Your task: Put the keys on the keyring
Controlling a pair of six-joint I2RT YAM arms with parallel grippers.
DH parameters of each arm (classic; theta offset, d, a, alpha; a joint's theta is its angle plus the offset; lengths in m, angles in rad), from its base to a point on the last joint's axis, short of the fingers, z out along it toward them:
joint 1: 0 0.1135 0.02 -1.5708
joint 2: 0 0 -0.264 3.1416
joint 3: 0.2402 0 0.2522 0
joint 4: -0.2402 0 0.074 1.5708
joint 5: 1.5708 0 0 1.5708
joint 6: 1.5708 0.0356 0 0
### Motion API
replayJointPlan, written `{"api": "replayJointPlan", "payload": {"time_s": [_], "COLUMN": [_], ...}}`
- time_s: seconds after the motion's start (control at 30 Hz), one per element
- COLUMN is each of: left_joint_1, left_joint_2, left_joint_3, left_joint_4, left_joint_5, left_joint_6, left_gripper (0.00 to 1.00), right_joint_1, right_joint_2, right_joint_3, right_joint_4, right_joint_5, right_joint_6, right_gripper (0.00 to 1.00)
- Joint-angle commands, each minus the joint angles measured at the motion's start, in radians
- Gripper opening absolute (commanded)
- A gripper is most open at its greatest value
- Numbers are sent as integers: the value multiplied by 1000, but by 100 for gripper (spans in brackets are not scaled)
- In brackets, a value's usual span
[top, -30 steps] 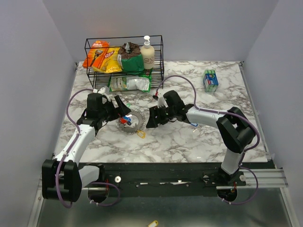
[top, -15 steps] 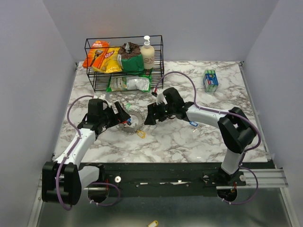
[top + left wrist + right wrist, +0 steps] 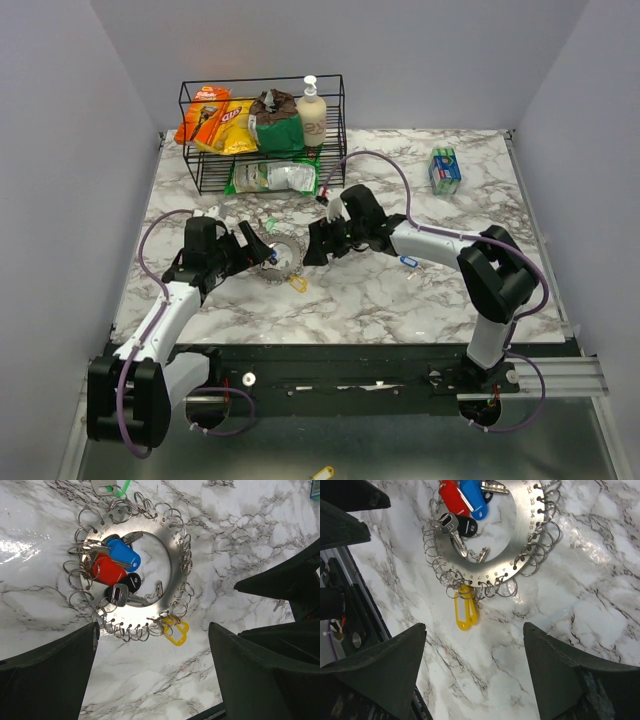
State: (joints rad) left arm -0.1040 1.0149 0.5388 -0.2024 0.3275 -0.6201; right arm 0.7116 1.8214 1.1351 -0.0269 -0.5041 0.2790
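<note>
Nearest me, the right gripper (image 3: pixel 474 630) has just widened its jaws at three o'clock of the keyring (image 3: pixel 170 565). The left gripper (image 3: pixel 152 642) waits at nine, spread and empty. The ring lies flat, with a yellow tag (image 3: pixel 176 632) at five and keys (image 3: pixel 112 567) in its hole. A fresh pick looks next.

The keyring (image 3: pixel 169 555) is a flat silvery annular plate with numbered holes around its rim, each carrying a small split ring. It lies flat on the table (image 3: pixel 240 540).

A red tag (image 3: pixel 107 572) and a blue tag (image 3: pixel 124 555) lie side by side, touching, in the central opening. Two black-headed keys (image 3: pixel 131 582) lie just beside the red tag, blades inside the opening.

A yellow tag (image 3: pixel 176 631) lies outside the rim, touching the split rings. A green tag (image 3: pixel 123 487) lies just beyond the opposite rim, mostly cut off.
</note>
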Motion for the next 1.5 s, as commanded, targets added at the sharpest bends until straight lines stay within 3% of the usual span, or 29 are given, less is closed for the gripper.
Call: {"api": "replayJointPlan", "payload": {"time_s": [0.0, 0.43, 0.6, 0.8, 0.87, 1.1, 1.47], "left_joint_1": [6, 7, 29, 95, 162, 354, 380], "left_joint_2": [19, 91, 161, 185, 185, 174, 168], "left_joint_3": [-2, 64, 164, 286, 299, 236, 185], "left_joint_4": [31, 9, -37, -202, -261, -284, -235], "left_joint_5": [8, 79, 142, 81, 77, 205, 260], "left_joint_6": [-15, -36, -102, -31, -12, 28, 43], "left_gripper": [98, 99, 99, 99, 99, 99, 99], "right_joint_1": [46, 164, 215, 235, 244, 273, 292], "right_joint_2": [13, 38, 76, 110, 130, 211, 257], "right_joint_3": [81, 170, 229, 285, 301, 410, 457], "right_joint_4": [-68, -137, -188, -209, -209, -289, -354], "right_joint_5": [24, 99, 165, 182, 184, 236, 329], "right_joint_6": [-98, -202, -270, -302, -308, -328, -322], "right_gripper": [87, 81, 77, 72, 72, 71, 61]}}
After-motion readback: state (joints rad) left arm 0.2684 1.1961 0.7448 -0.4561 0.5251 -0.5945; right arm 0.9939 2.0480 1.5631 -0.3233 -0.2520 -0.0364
